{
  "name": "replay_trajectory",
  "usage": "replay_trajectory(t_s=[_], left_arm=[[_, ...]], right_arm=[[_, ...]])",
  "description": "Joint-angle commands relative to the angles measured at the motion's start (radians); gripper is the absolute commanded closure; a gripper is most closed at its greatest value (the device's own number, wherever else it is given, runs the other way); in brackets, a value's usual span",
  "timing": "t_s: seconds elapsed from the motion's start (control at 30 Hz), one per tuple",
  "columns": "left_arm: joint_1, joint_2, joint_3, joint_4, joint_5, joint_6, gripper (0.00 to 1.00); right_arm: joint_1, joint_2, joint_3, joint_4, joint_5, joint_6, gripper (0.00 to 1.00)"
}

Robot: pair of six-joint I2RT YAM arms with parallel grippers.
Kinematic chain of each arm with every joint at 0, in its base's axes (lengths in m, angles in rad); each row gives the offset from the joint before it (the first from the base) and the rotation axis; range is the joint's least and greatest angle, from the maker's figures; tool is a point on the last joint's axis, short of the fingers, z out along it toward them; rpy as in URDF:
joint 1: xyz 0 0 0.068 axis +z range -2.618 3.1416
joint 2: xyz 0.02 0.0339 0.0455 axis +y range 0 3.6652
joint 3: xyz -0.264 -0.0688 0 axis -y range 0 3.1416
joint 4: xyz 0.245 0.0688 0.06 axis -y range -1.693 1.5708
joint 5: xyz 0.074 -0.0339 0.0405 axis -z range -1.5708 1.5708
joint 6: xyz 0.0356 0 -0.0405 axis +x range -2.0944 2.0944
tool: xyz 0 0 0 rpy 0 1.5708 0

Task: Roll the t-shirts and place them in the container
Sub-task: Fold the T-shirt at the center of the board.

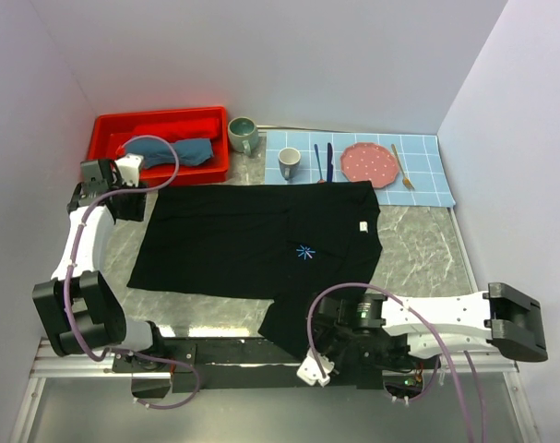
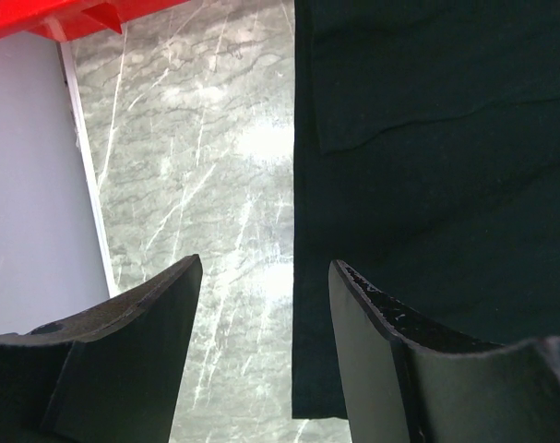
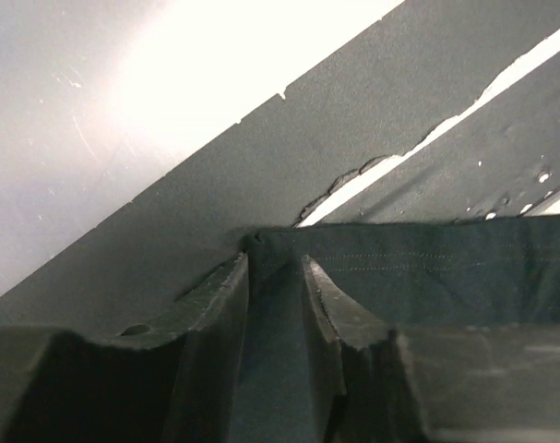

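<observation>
The black t-shirt (image 1: 252,242) lies spread flat on the marble table, its light-blue starburst print (image 1: 304,252) facing up. The teal-blue t-shirt (image 1: 173,152) lies bunched in the red bin (image 1: 160,123). My left gripper (image 1: 125,196) is open and empty by the black shirt's far left corner. In the left wrist view the gripper (image 2: 266,277) straddles the edge of the black shirt (image 2: 427,138) above the table. My right gripper (image 1: 309,349) is at the near edge. In the right wrist view the gripper (image 3: 275,263) is closing on a corner of the black shirt (image 3: 427,268).
A light-blue checked placemat (image 1: 427,171) at the back right holds a pink plate (image 1: 368,163), a fork (image 1: 401,168), blue cutlery (image 1: 324,161) and a mug (image 1: 290,163). A green mug (image 1: 244,135) stands beside the red bin, whose corner shows in the left wrist view (image 2: 58,14).
</observation>
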Motion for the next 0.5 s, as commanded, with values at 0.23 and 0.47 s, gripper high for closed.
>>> replay_trajectory(t_s=[0.23, 0.47], left_arm=[[0.033, 0.034, 0.041, -0.037, 0.029, -0.028, 0.36], [0.111, 0.003, -0.032, -0.17, 0.092, -0.014, 0.35]], right_arm=[[0.006, 0.004, 0.027, -0.02, 0.012, -0.021, 1.0], [-0.071, -0.128, 0.066, -0.108, 0.124, 0.078, 1.0]])
